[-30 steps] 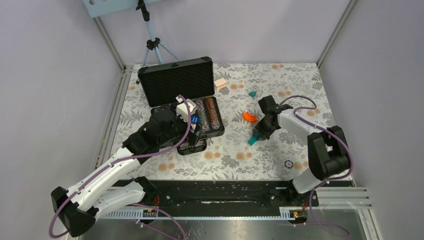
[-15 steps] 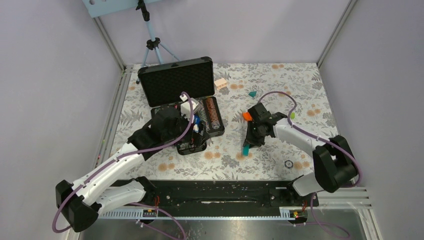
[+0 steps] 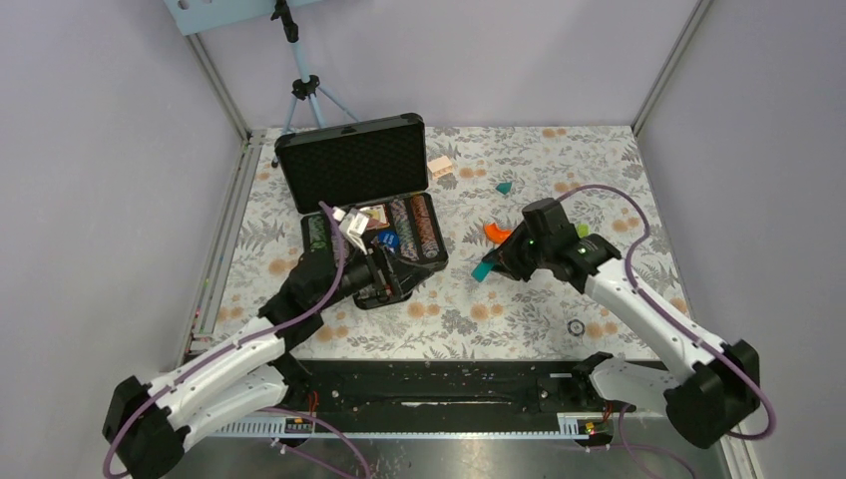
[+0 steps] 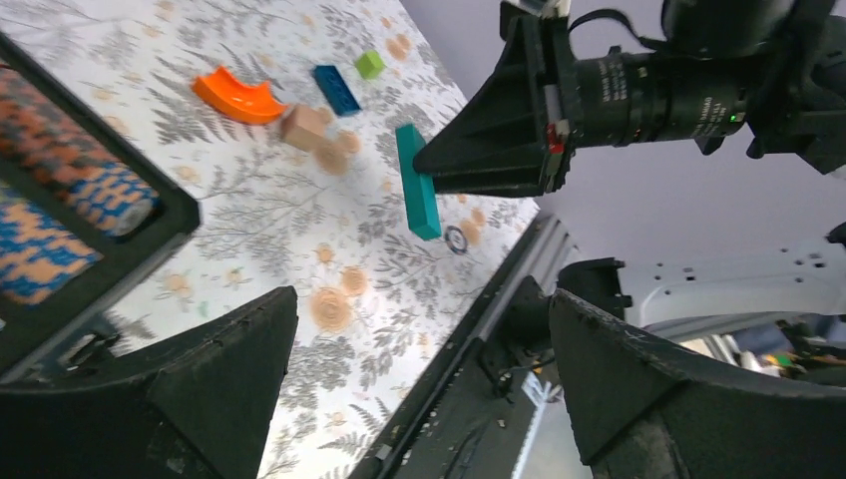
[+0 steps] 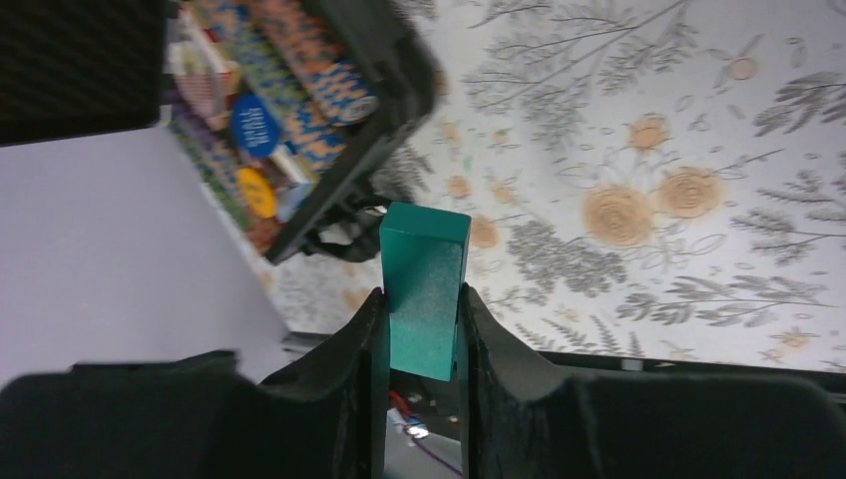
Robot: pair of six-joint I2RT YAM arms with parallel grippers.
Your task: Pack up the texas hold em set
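Observation:
The black briefcase stands open at the back left, foam-lined lid up. Its tray holds rows of striped poker chips, also in the left wrist view and the right wrist view, with a blue disc and a yellow disc. My left gripper is open and empty at the case's front right edge. My right gripper is shut on a teal toy block, held above the table right of the case.
An orange curved block lies right of the case. A tan block, a small teal piece and a small ring lie on the floral table. A tripod stands behind the case.
My right arm has lifted the teal block and swung it left toward the case. My left arm has drawn back from over the case tray to its front edge.

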